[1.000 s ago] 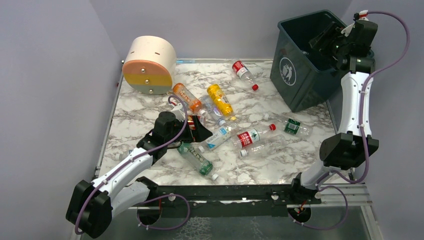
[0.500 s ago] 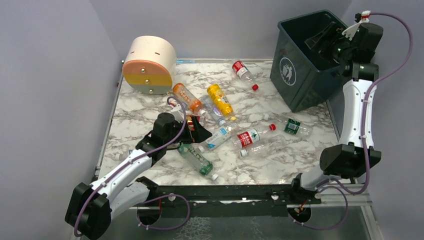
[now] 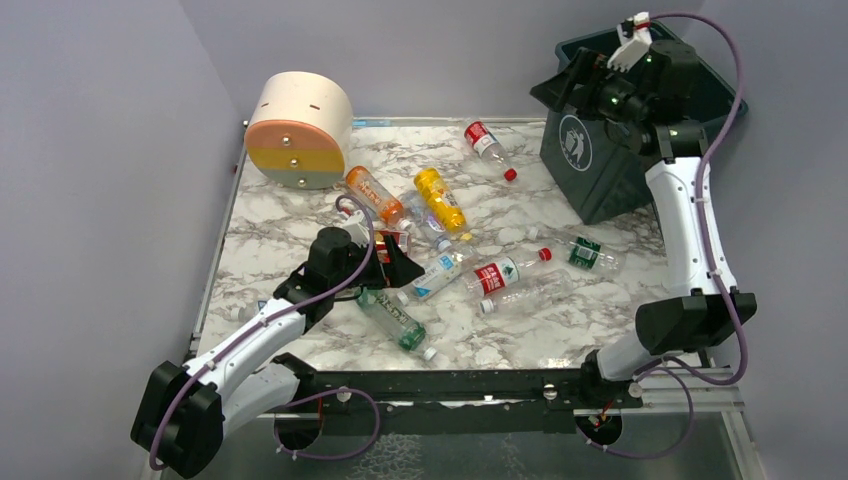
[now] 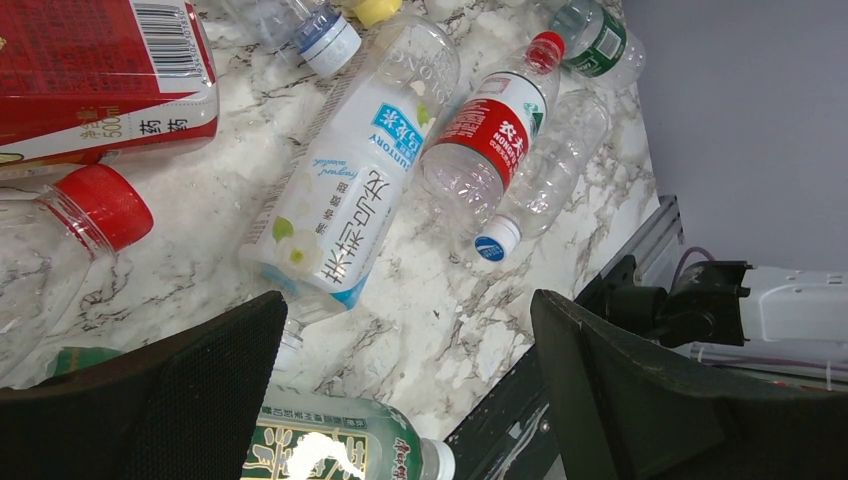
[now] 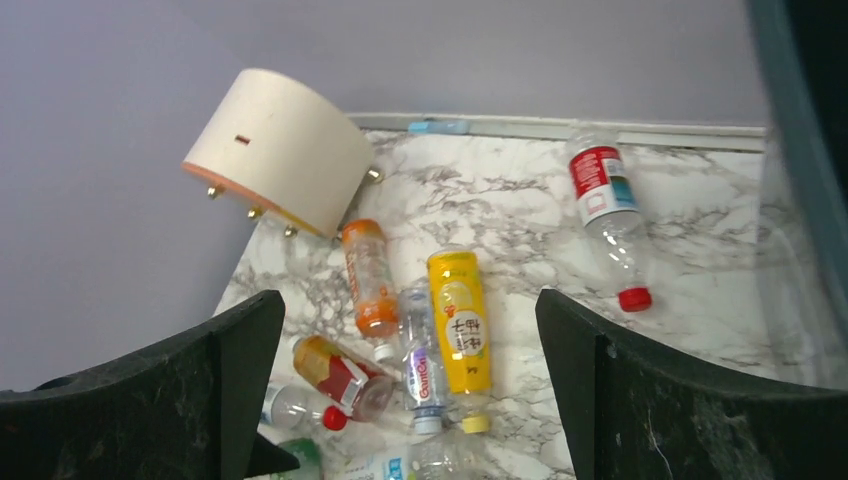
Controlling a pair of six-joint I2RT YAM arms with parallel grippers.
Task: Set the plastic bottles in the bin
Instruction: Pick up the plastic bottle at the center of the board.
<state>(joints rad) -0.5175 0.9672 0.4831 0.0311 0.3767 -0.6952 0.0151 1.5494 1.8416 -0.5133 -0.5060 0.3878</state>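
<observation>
Left gripper (image 3: 397, 262) hangs wide open and empty above the white-labelled bottle (image 4: 340, 200) among the plastic bottles (image 3: 440, 200) strewn on the table (image 3: 280, 220), my right gripper (image 3: 566, 84) equally open by the bin (image 3: 600, 180); I reckon these light, slick, crushable shells want a gentle mid-body pinch.

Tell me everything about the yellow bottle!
The yellow bottle is a small plastic drink bottle, yellow all over, with a yellow cap and a label that has a pale round patch with dark writing. It lies flat on its side on the marble table, near the middle. Its cap points toward the arms' edge of the table. A clear bottle with a purple label lies alongside it and seems to touch it. Whether the yellow is drink inside or tinted plastic cannot be told.
</observation>
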